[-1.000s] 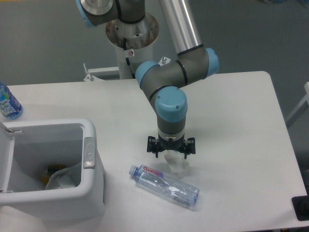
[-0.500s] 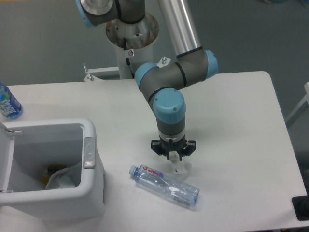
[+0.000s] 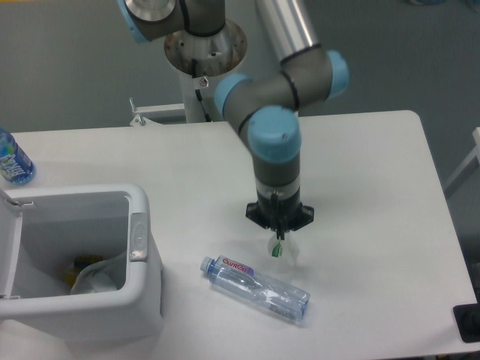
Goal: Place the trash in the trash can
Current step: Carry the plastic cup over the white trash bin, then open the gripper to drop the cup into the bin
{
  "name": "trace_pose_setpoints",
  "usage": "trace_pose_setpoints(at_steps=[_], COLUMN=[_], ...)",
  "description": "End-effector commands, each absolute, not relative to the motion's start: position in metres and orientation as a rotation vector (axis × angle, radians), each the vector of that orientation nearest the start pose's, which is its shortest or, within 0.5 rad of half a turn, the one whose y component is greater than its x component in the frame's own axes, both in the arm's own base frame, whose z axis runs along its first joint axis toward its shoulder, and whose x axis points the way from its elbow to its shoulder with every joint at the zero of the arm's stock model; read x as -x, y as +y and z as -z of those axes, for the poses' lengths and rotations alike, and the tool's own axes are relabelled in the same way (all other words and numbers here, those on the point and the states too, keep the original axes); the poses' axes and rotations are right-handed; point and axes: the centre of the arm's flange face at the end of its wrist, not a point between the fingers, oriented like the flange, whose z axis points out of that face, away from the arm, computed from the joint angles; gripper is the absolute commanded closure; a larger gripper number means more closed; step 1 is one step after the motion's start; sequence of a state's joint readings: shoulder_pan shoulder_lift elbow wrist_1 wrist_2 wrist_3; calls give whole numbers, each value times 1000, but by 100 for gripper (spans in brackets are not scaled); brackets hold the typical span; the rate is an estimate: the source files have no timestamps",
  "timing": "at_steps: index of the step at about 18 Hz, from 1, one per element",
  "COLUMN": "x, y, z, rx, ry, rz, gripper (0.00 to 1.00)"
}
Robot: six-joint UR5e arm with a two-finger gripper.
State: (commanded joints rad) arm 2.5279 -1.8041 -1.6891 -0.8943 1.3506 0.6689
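The crumpled white wrapper (image 3: pixel 279 248), its green strip showing, hangs pinched in the claw (image 3: pixel 278 237) — off the table now, where a second ago it lay on the surface beneath spread fingers. In that time the fingers have drawn together on the wrapper, and the arm's wrist has risen and shifted slightly right. The wrapper dangles directly below the claw's tips, in contact with them, with its faint shadow on the white table (image 3: pixel 375 195) under it. The claw is closed tight on the wrapper's upper edge; little gap shows between the fingers.

Just below and a little left of the claw lies the clear plastic bottle (image 3: pixel 255 288) with the red-lettered label, on its side, cap end pointing up-left — unmoved from the earlier frames and apart from the wrapper. Well to the claw's left stands the white trash can (image 3: pixel 142 300), lid swung back, grey latch (image 3: pixel 139 236) on its near rim, and some crumpled material inside. Far left and above, at the table's edge, stands the blue-labelled bottle (image 3: pixel 13 160), partly cut off.
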Motion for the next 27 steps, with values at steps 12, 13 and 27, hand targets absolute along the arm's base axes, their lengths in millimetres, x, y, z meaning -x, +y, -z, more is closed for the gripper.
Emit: trace_pose_setpoints(at_steps=[12,13,27], x=[335,318,174], y=[514,519,588], z=[-605,-610,-562], rx=[2145,2142,2307], ry=[-822,-806,-538], rz=[82,99,265], gripper=[100,100,0])
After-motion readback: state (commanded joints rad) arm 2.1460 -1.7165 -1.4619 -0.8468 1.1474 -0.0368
